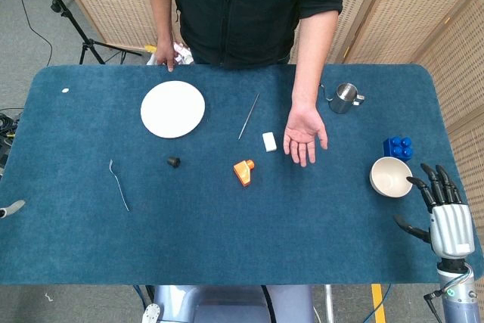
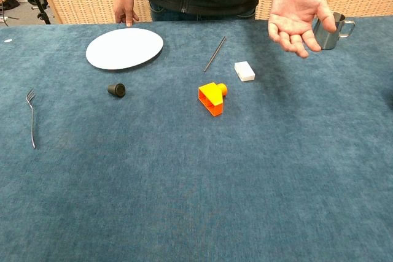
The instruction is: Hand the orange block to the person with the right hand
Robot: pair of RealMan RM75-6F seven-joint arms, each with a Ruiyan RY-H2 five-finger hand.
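Note:
The orange block (image 1: 243, 172) (image 2: 212, 99) lies on its side near the middle of the blue table, with nothing touching it. The person's open palm (image 1: 304, 133) (image 2: 296, 15) is held out, facing up, just right of and beyond the block. My right hand (image 1: 442, 209) hovers at the table's right front corner, fingers spread and empty, far right of the block. A small tip of my left hand (image 1: 10, 209) shows at the left edge of the head view; its state is hidden.
A white plate (image 1: 173, 109), a thin rod (image 1: 248, 116), a white eraser-like piece (image 1: 269, 141), a small black cap (image 1: 173, 161) and a fork (image 1: 119, 184) lie about. A white bowl (image 1: 391, 177), a blue block (image 1: 398, 147) and a metal cup (image 1: 345, 97) stand on the right.

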